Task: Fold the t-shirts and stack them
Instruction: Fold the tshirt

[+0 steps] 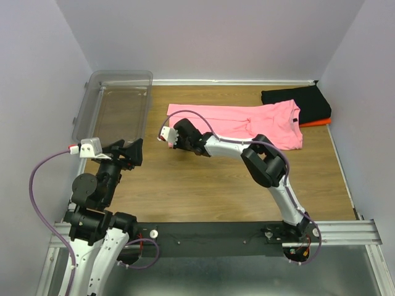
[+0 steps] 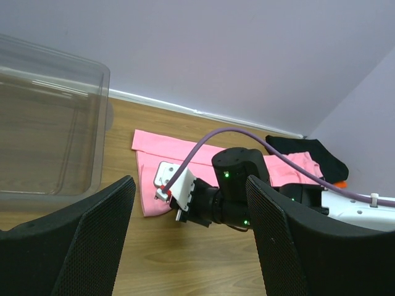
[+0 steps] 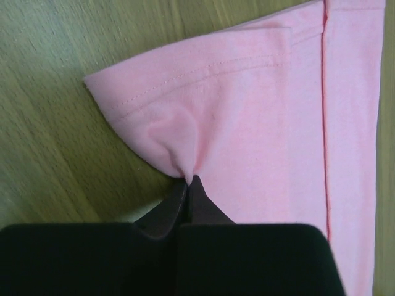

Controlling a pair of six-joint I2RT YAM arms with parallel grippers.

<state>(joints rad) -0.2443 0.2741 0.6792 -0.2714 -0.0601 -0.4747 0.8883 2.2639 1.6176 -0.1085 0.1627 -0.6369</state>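
Note:
A pink t-shirt [image 1: 247,120] lies spread across the back of the table, partly folded into a long strip. My right gripper [image 3: 190,179] is shut on a pinch of cloth at its near left corner, by the hemmed sleeve edge, and the cloth puckers at the tips. In the top view that gripper [image 1: 171,142] sits at the shirt's left end. A folded black t-shirt [image 1: 296,102] rests on an orange one [image 1: 318,123] at the back right. My left gripper [image 2: 191,246] hangs open above bare wood, left of the shirt, with nothing between its fingers.
A clear plastic bin [image 1: 114,105] stands at the back left, close to my left gripper [image 1: 133,151]. Pale grey walls close in the table on three sides. The right arm stretches low across the middle of the table. A purple cable loops over its wrist.

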